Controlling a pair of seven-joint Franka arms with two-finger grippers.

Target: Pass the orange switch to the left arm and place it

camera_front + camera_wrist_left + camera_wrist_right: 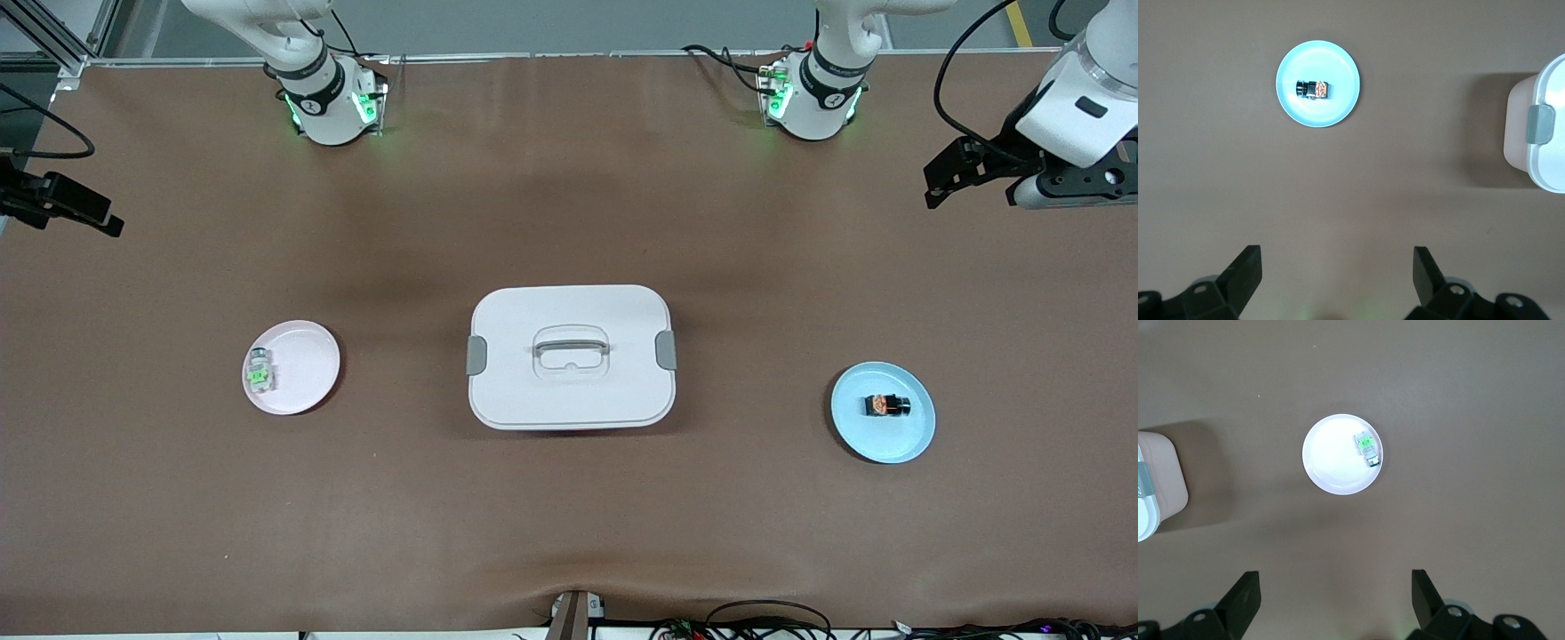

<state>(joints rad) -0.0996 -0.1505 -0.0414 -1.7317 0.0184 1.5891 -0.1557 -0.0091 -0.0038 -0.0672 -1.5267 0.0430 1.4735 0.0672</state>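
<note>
Transfer done: orange switch (889,406) lies on the blue plate (916,440) toward the left arm's end from the box (571,356); left claw (1337,267) and right claw (1335,587), both released and raised, wait.

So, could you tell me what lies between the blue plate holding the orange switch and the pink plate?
The box stands between the blue plate with the orange switch and the pink plate, seen in the front view.
</note>
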